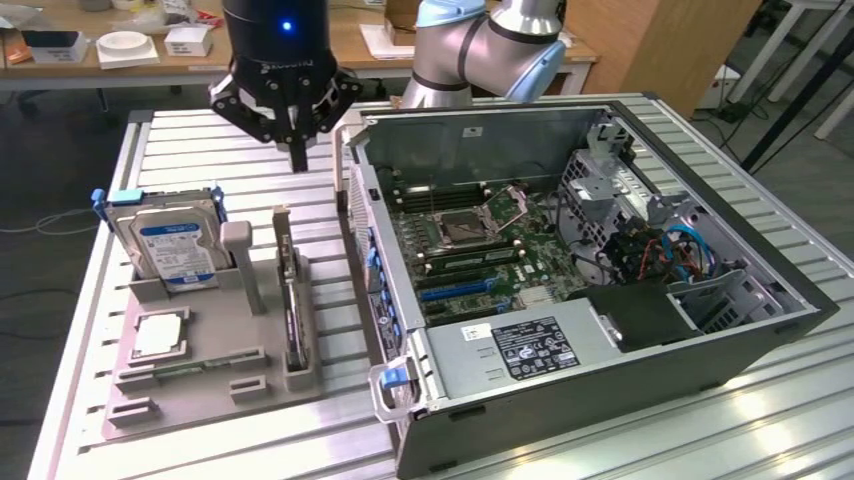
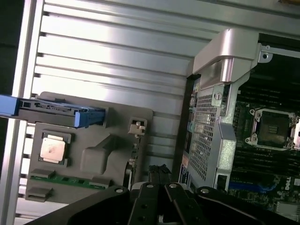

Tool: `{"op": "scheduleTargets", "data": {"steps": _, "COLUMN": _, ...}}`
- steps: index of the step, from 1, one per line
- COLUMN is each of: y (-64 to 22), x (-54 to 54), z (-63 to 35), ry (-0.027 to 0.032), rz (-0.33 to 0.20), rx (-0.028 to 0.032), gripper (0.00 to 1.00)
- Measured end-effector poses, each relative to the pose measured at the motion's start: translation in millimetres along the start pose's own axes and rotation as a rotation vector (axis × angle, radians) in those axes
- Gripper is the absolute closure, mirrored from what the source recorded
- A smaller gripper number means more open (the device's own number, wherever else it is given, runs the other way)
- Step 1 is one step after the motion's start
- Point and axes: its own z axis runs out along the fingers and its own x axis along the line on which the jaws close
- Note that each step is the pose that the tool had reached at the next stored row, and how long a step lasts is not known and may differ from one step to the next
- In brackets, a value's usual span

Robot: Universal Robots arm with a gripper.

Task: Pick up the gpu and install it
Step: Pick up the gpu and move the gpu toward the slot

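In the exterior view we see the pincer (image 1: 299,158) closed together above the desk (image 1: 187,150), near the far end of the gray holder (image 1: 200,390). That holder keeps the gpu (image 1: 292,320) upright on edge in a slot, plus a hard drive (image 1: 167,250) and a processor (image 1: 156,335). The open computer case (image 1: 747,350) stands just beside it. In the wrist view we see the processor lying in its recess.

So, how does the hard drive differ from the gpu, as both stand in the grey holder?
The hard drive is silver with a blue-white label; the gpu is dark. The hard drive is thick, the gpu thin. The hard drive stands toward the exterior view's left, the gpu nearer the computer case. Both stand on edge in the grey holder.
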Motion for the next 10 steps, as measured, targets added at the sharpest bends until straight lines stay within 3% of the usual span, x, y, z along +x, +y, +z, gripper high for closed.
{"op": "scheduleTargets", "data": {"steps": 10, "y": -0.8, "x": 0.1, "z": 3.2, "ry": 0.0041, "rz": -0.094, "rx": -0.0022, "gripper": 0.89}}
